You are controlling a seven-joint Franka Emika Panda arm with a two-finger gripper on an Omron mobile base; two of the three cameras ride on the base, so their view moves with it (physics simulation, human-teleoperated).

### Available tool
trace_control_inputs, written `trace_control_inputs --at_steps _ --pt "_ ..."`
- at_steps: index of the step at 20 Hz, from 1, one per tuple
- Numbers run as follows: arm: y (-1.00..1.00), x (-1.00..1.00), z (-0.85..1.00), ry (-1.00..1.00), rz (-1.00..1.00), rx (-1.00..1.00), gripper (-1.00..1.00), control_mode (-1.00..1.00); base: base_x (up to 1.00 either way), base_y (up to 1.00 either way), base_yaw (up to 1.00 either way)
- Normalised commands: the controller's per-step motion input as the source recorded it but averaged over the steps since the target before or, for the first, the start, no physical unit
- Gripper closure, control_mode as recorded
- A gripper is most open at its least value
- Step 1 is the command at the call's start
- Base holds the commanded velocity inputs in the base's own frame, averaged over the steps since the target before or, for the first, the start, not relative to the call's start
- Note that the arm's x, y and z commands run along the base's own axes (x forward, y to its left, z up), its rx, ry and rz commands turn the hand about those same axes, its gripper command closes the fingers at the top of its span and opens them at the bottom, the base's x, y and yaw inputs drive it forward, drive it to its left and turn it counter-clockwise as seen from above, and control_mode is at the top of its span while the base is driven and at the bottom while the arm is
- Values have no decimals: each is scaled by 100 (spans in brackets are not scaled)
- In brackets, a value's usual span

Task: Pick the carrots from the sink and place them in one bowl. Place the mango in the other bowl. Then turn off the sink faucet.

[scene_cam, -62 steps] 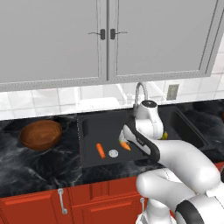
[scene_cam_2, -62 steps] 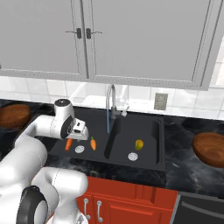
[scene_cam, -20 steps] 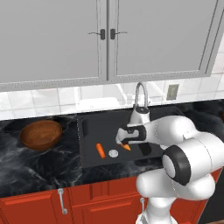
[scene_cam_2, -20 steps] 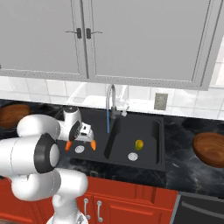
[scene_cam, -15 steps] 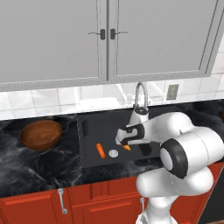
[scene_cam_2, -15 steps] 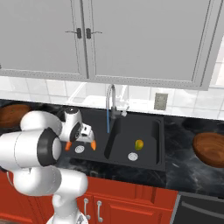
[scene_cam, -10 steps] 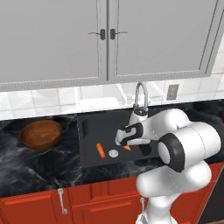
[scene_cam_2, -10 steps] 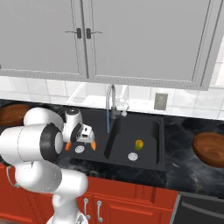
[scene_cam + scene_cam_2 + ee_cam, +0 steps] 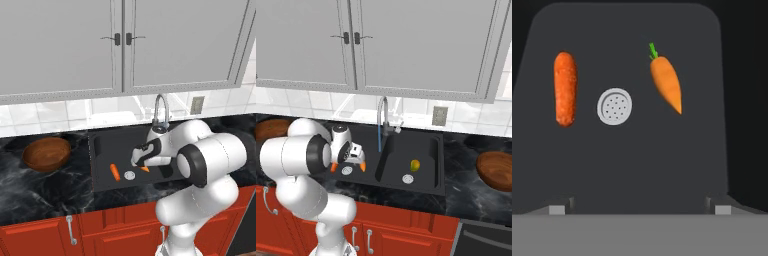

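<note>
Carrots (image 9: 666,84): two on the sink (image 9: 102,155) floor, one either side of the drain (image 9: 614,106)
Gripper (image 9: 640,209): spread wide, hovering above the drain
Advice: centre over one carrot, probably the tapered one, then descend

Lighting: even, bright, diffuse; source not discernible. Shadows: faint, soft. Glare: mild sheen on wooden bowl (image 9: 46,153) and marbled tabletop (image 9: 45,187). Sharpness: base views crisp; hand view slightly soft. Edge distortion: none noticeable.
</note>
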Motion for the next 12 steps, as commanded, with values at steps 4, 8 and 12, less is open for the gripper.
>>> trace_control_inputs --at_steps 4,8,12 --pt "0 10 -6 0 0 0 -100 -100 0 0 0" --pt "-1 8 -5 0 0 0 -100 -100 0 0 0" --pt "-8 7 -6 0 0 0 -100 -100 0 0 0"
